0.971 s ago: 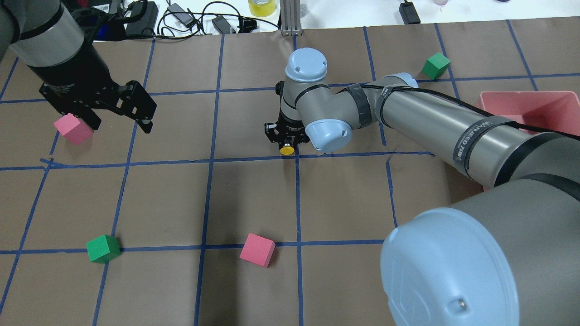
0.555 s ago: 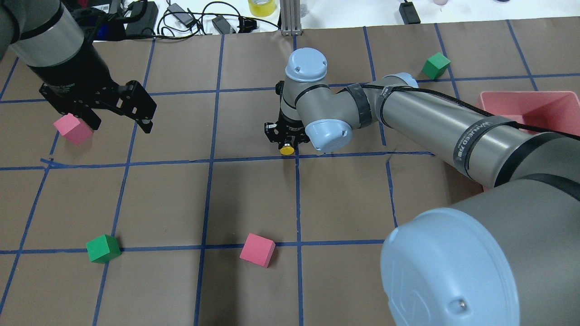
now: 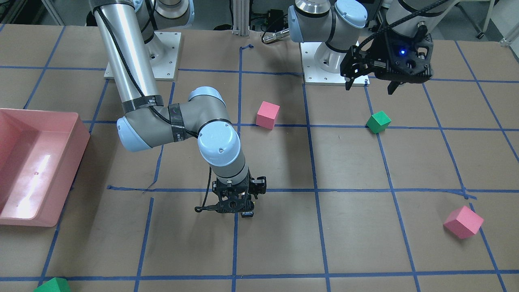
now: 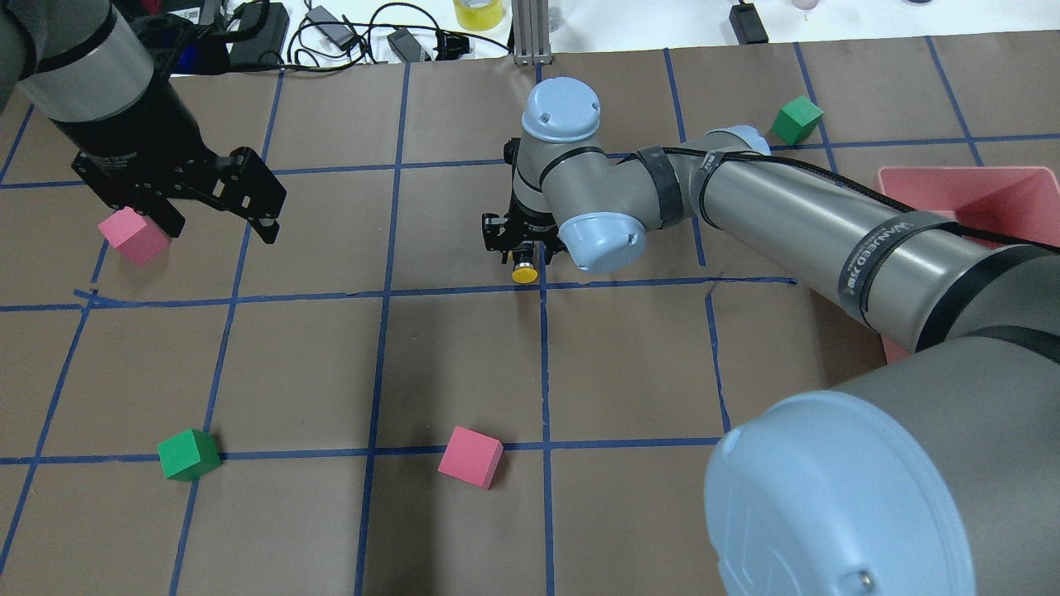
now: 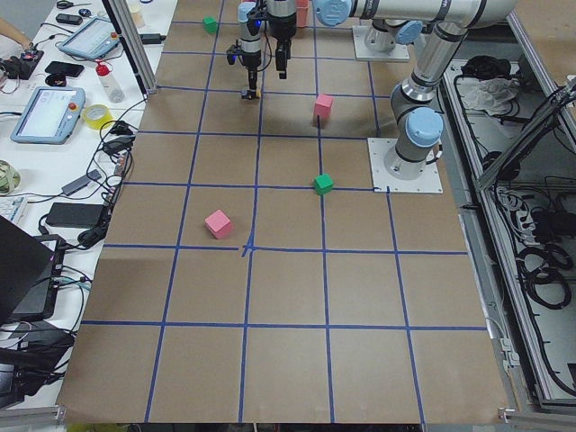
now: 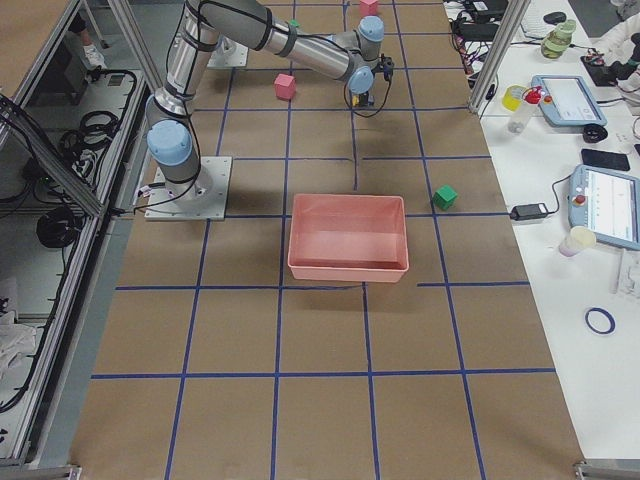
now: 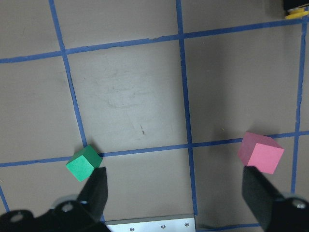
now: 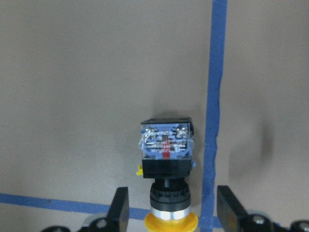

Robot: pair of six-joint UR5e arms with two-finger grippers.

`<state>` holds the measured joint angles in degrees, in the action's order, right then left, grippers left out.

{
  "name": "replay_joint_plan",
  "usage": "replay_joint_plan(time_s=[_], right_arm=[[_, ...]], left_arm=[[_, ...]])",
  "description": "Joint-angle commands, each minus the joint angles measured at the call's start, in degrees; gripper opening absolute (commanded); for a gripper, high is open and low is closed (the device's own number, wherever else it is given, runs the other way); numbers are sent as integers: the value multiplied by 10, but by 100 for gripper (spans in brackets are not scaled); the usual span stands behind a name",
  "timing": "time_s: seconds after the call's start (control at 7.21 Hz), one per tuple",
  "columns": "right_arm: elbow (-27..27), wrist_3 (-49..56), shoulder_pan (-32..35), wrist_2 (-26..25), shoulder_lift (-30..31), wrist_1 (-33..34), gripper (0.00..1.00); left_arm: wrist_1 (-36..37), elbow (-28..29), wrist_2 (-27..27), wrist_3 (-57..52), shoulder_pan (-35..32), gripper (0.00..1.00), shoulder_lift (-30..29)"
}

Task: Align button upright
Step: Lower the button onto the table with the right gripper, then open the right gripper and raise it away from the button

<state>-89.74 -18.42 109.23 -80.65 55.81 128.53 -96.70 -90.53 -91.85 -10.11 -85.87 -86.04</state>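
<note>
1 button [image 8: 165, 145]: lying on its side on the desk [image 4: 464, 364], yellow cap end between the jaws of the right gripper [image 8: 173, 208], silvery base block pointing out past their tips, a blue tape line [image 8: 215, 96] just beside it
Right jaws: spread, with a gap showing on each side of the black collar; holding nothing
1 left gripper [image 4: 219, 223]: jaws spread wide with nothing between them, hovering above the desk, well apart from the button
2 pink cubes: one [image 7: 259, 153] ahead of one left finger in the wrist view, one [image 4: 134, 236] beside a left finger in the overhead view
2 green cubes: one [image 7: 83, 163] ahead of the other left finger, one [image 4: 797, 119] well apart from both jaws
1 pink bin [image 4: 952, 190]: well apart from both jaws
</note>
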Motion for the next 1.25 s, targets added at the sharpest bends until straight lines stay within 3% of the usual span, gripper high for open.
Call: replay_joint_plan(time_s=[0.0,0.55,1.11], right_arm=[[0,-1,-2,-4,19,-1,82],[-5,8,-28,-14,39,-10,97],[-15,55,-66,-15,78,-81,98]], left_arm=[[-1,0,0,0,0,100,0],[-1,0,-1,0,0,100,0],[8,-4,3,0,0,100,-7]])
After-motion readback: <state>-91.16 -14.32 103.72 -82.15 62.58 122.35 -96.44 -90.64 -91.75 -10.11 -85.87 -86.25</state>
